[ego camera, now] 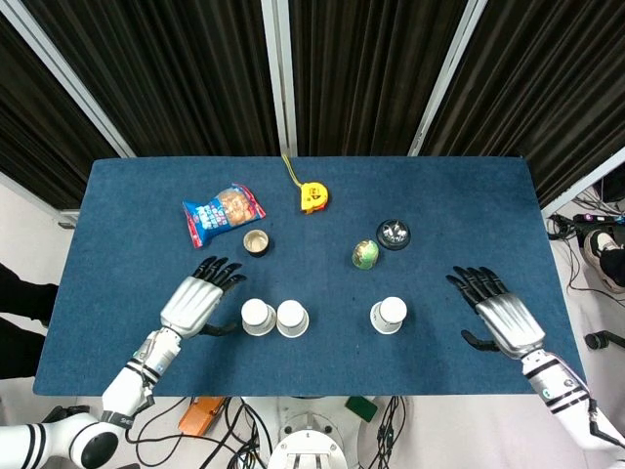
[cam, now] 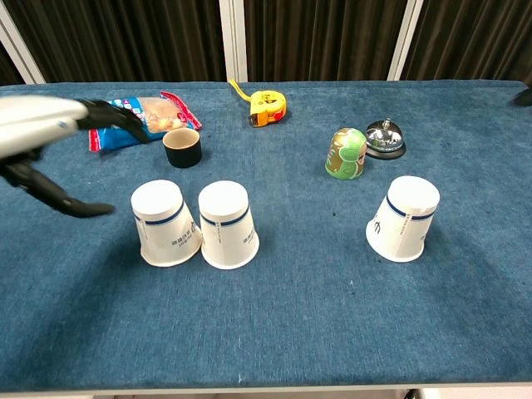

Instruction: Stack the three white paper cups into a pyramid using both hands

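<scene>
Both hands hover open and empty: left hand (ego camera: 192, 301) left of the paired upturned cups (ego camera: 275, 318), right hand (ego camera: 502, 319) far right. Third cup (ego camera: 388, 314) stands between, upside down.

I'm working in what looks like a robotics lab: black curtains (ego camera: 371, 78) on pale frame posts (ego camera: 278, 78) close off the blue-covered counter (ego camera: 469, 195), and loose cables (ego camera: 234, 430) (quite a tangle) lie on the floor below its near edge.
</scene>
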`<state>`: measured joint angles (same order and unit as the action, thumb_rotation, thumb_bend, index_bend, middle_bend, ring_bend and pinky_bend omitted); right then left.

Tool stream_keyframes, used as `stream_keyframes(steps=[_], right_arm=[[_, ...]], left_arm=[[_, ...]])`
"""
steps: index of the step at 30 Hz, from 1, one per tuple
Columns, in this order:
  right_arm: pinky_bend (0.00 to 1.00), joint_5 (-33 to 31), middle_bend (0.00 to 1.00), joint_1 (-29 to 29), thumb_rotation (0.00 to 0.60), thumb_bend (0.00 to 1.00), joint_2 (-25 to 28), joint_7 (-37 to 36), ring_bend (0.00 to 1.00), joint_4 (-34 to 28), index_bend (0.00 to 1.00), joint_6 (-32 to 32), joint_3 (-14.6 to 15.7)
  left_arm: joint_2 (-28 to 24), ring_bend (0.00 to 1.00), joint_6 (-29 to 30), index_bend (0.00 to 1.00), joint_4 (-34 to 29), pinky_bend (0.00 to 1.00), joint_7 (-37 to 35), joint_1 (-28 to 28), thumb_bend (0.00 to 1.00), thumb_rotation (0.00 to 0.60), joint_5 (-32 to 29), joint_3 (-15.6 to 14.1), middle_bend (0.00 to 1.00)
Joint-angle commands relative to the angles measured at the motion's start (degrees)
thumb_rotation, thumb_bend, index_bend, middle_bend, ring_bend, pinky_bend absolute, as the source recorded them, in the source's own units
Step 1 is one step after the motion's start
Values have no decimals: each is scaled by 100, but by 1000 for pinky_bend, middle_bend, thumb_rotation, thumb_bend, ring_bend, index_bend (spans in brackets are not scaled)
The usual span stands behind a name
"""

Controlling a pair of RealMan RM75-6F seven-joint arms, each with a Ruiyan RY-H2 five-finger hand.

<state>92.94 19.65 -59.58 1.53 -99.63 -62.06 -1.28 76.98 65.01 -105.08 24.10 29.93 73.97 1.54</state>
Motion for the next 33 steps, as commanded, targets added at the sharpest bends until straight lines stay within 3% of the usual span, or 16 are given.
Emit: stream_keyframes(steps=[1, 11, 15, 24, 27, 33], right_arm=[[0, -351, 0, 463, 600, 414, -233, 410, 0, -126, 42, 652, -135], [3, -854, 0, 1169, 600, 414, -913, 692, 0, 89, 153, 1499, -302], [10, -976, 1, 1335, 600, 414, -1016, 753, 0, 124, 268, 1695, -284], [22, -1277, 13, 1508, 600, 419, -1169, 885, 0, 219, 316, 1760, -283], [32, -1288, 42, 1538, 600, 441, -1180, 871, 0, 224, 376, 1713, -283], [43, -1242, 80, 1539, 600, 457, -944, 899, 0, -30, 442, 1495, -305]], left_arm=[[-253, 0, 284, 183, -53, 12, -253, -244, 216, 530, 120, -79, 83], [-618, 0, 703, 183, 99, 12, -932, -719, 216, 561, 228, -175, 83], [-641, 0, 743, 183, 178, 12, -1068, -815, 216, 562, 273, -199, 82], [-634, 0, 735, 183, 350, 12, -1281, -952, 216, 560, 274, -184, 82], [-654, 0, 776, 183, 381, 12, -1335, -1012, 216, 562, 291, -181, 82], [-738, 0, 891, 183, 447, 12, -1460, -1173, 216, 561, 301, -190, 83]])
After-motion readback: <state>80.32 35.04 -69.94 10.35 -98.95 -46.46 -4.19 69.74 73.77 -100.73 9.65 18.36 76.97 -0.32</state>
